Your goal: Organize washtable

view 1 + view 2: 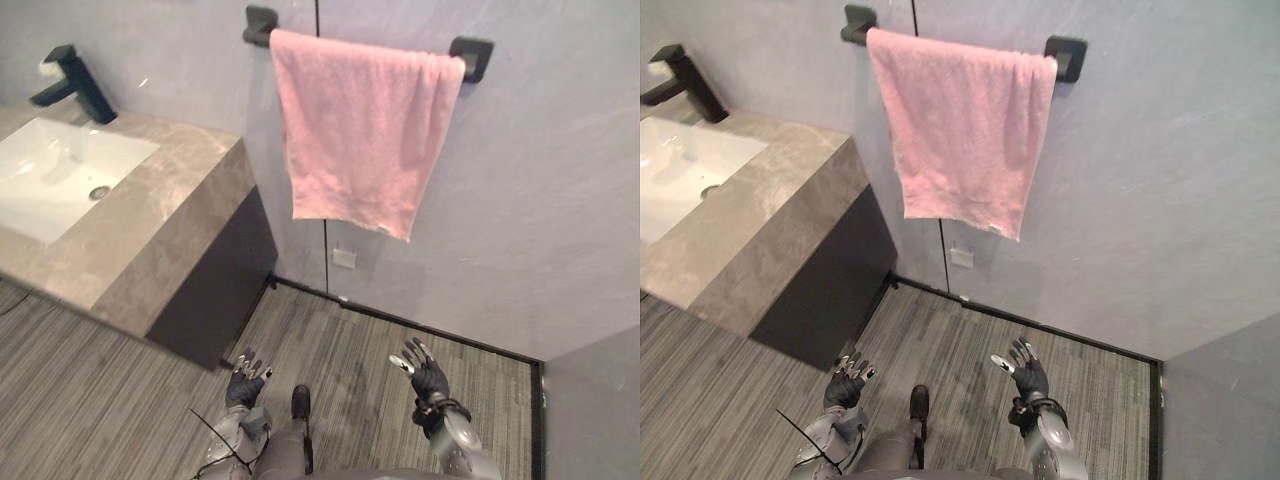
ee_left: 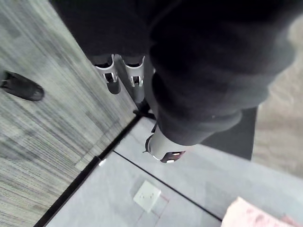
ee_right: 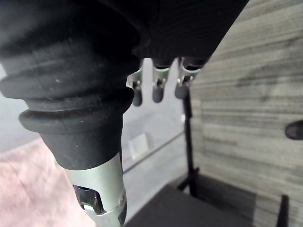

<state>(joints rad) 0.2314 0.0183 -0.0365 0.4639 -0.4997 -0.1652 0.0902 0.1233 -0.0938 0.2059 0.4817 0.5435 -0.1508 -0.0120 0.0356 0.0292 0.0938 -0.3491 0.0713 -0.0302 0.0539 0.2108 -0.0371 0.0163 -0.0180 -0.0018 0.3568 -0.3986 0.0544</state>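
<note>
A pink towel [image 1: 358, 128] hangs spread over a black wall bar [image 1: 472, 52], its lower edge slanting down to the right. To its left stands the washtable [image 1: 170, 215], a beige stone counter with a white sink [image 1: 50, 170] and a black tap [image 1: 75, 82]. My left hand [image 1: 246, 380] is low over the floor near the cabinet's corner, fingers relaxed and holding nothing. My right hand [image 1: 424, 372] hovers low to the right, fingers spread and empty. Both are well below the towel.
A dark cabinet [image 1: 215, 280] carries the counter. A white wall socket [image 1: 344, 258] sits under the towel. Grey wood-look floor [image 1: 340, 350] runs to a black skirting strip [image 1: 420, 328]. A grey wall corner [image 1: 590, 400] closes the right side.
</note>
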